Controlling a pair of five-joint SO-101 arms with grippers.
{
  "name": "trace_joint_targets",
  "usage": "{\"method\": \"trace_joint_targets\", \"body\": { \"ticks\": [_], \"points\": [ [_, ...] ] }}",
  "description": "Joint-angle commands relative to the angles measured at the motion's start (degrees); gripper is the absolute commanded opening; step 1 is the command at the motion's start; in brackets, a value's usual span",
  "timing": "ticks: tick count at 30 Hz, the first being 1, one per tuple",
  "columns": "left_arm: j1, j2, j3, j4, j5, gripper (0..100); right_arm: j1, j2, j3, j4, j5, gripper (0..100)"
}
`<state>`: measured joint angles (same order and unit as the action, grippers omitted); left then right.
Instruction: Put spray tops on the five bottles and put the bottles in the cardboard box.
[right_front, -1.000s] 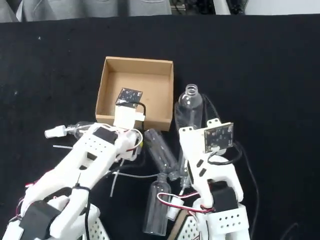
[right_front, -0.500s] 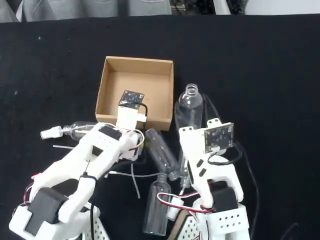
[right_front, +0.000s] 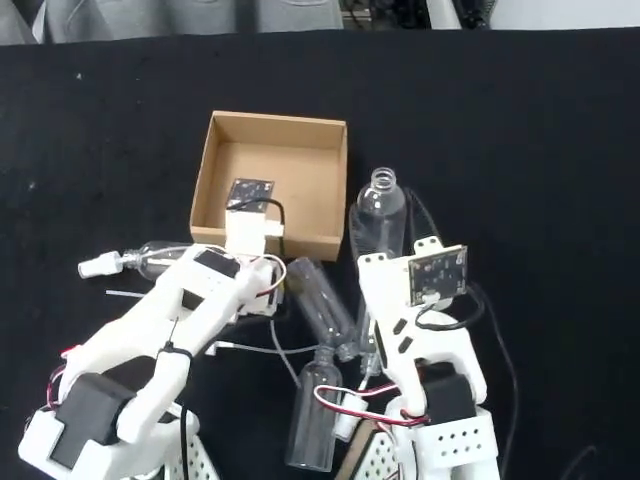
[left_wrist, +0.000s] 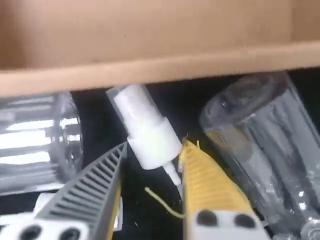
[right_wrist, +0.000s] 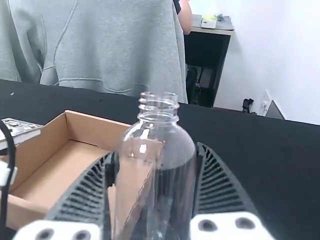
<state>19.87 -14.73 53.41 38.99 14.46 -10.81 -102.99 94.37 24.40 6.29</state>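
High view: brown cardboard box (right_front: 275, 122) upper centre, clear plastic bottle (right_front: 380, 215) upright just right of it | Left wrist: left fingers (left_wrist: 95, 185) part open around white plastic spray top (left_wrist: 147, 132) near the box wall | Right wrist: right fingers (right_wrist: 215, 185) pinching the upright bottle.

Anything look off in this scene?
An open bottle and a second bottle lie on their sides outside the box; a capped bottle lies by its corner. Nothing looks spilled or broken.
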Motion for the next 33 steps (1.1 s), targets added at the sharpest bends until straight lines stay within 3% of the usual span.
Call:
{"method": "trace_joint_targets", "body": {
  "ticks": [1,15,33],
  "points": [
    [-1.36,-0.62,-3.21,-1.32,9.23,15,1.67,-5.67,-1.63,-2.11,0.44,6.7],
    [-2.33,-0.7,-3.3,-0.88,14.51,15,1.67,-5.67,-1.63,-2.11,0.53,6.8],
    [-5.23,-0.7,-3.3,-0.7,14.86,15,1.67,-5.67,-1.63,-2.11,0.53,6.8]
  ]
}}
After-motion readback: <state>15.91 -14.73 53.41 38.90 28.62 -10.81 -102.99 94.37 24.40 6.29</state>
